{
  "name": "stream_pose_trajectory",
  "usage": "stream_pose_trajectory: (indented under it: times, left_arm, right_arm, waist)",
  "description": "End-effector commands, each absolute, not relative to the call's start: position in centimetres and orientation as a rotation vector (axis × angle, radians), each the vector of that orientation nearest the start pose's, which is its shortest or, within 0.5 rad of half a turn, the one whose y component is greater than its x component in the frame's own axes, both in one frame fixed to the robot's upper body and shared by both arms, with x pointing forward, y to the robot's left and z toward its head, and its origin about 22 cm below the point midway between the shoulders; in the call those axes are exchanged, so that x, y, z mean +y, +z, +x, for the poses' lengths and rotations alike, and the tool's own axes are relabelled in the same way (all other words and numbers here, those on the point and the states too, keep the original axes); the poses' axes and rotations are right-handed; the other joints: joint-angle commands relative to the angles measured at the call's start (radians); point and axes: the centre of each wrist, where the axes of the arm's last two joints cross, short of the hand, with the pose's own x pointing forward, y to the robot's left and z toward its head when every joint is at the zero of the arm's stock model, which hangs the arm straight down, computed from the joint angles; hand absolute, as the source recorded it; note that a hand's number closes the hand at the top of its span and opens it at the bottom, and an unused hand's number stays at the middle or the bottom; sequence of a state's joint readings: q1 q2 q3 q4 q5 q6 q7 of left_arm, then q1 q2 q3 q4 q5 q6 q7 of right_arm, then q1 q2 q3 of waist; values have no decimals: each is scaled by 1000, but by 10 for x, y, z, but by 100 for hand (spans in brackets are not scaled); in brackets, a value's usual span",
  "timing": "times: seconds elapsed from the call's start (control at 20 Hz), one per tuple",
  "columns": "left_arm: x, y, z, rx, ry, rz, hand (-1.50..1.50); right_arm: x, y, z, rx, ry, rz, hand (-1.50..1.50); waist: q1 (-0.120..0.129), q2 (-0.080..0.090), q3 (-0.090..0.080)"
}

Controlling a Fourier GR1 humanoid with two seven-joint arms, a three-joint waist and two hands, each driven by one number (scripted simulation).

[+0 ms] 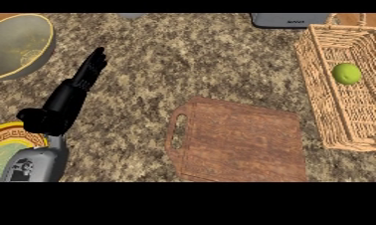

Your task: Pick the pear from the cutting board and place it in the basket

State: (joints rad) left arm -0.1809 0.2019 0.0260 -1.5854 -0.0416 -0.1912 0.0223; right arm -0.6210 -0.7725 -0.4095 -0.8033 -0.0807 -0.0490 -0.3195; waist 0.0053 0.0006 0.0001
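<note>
Sitting in basket (pixel 323 87), pear (pixel 346 73) w/ left hand (pixel 82 82) straight-fingered, empty; risk: pear rolling if basket's nudged.

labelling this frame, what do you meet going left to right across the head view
bowl → left robot hand → cutting board → pear in the basket

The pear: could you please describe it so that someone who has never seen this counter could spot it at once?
Look to the right edge of the speckled counter, where a woven wicker basket stands beside the wooden cutting board. The pear lies inside that basket. It is the only small, round, yellow-green thing there, bright against the tan weave.
</note>
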Motion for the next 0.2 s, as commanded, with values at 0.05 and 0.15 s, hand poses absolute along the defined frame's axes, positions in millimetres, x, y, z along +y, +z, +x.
stream_pose_trajectory:
  times: [0.05, 0.15]
  left_arm:
    - [268, 59, 285, -1706, -391, 53, 0]
    - [265, 60, 278, -1678, -390, 29, 0]
  right_arm:
    - [-513, 196, 327, -1831, -258, -655, -150]
    - [-538, 198, 308, -1792, -274, -641, -150]
  waist:
    - [-2, 1, 0]
    - [2, 1, 1]
